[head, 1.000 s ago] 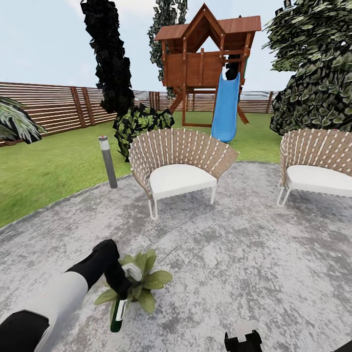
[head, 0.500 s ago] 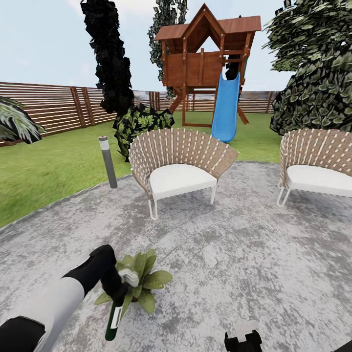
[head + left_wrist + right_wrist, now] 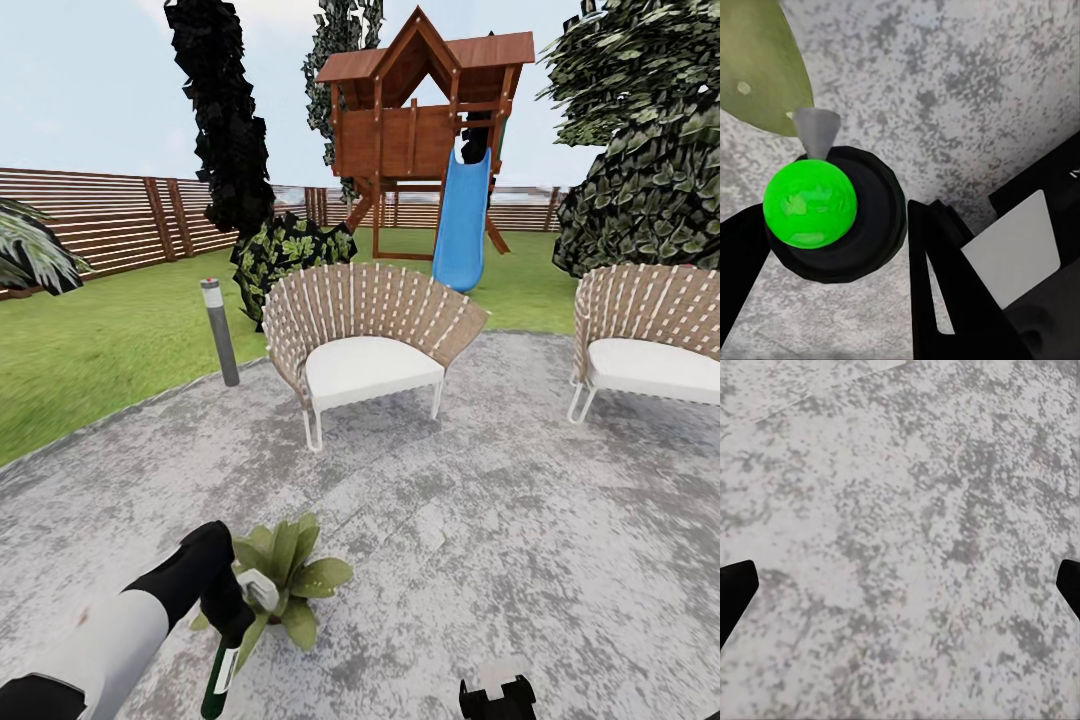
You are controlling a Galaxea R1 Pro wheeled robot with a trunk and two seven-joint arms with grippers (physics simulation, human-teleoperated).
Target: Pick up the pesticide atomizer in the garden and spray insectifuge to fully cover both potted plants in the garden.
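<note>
- Pesticide atomizer held in the left claw, low at the near left of the head view, bright green knob on top, dark body hanging down and tilted.
- From the left wrist view, seen end-on: round dark bottle with a bright green middle, black fingers tight on both sides, grey nozzle tip next to a green leaf.
- Left claw shut around the bottle, just beside the small potted plant and partly in front of its leaves.
- Potted plant sitting on the grey round patio, broad pointed leaves spread out.
- Right claw low at the bottom edge of the head view, well apart from the plant; black fingertips far out at both sides of the right wrist view, spread wide, nothing but grey paving between.
- Two woven chairs with white cushions on the patio, one in the middle, one at the right.
- Short grey lamp post at the patio's edge by the lawn.
- Wooden playhouse with a blue slide behind, brown slatted fence along the back.
</note>
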